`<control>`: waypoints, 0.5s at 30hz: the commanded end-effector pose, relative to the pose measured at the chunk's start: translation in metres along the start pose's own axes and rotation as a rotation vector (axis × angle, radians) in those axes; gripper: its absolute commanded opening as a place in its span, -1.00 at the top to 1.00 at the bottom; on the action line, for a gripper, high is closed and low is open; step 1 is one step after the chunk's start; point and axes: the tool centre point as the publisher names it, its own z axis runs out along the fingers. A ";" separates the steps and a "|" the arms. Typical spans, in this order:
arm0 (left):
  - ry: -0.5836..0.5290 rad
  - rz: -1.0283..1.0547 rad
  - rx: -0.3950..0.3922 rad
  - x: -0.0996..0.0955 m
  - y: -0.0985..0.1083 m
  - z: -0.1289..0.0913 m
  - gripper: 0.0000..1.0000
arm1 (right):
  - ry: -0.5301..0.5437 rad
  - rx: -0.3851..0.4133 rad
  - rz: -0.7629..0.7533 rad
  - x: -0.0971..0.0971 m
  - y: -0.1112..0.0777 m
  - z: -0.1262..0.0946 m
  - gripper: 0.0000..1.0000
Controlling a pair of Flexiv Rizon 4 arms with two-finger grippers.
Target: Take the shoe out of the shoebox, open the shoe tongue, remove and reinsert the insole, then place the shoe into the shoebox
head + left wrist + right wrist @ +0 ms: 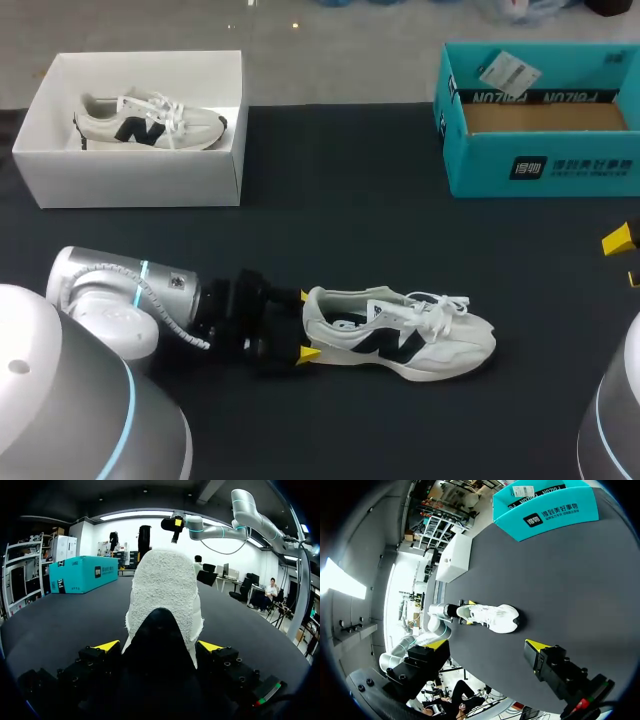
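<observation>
Black table (350,210) bears white box (130,180), teal box (540,168), shoe (410,338) in left claw (305,325).

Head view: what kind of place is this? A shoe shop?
Probably a robot lab, not a shop: my left gripper holds a shoe by its heel on a black table, with a white box and a teal box.

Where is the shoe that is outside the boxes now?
In the head view, the shoe stands on the table near its front middle, heel held by the left gripper, toe pointing to the right.
</observation>
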 end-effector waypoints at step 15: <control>0.025 0.012 0.012 -0.001 0.001 0.012 1.00 | -0.002 -0.002 0.000 0.000 -0.002 0.000 -1.00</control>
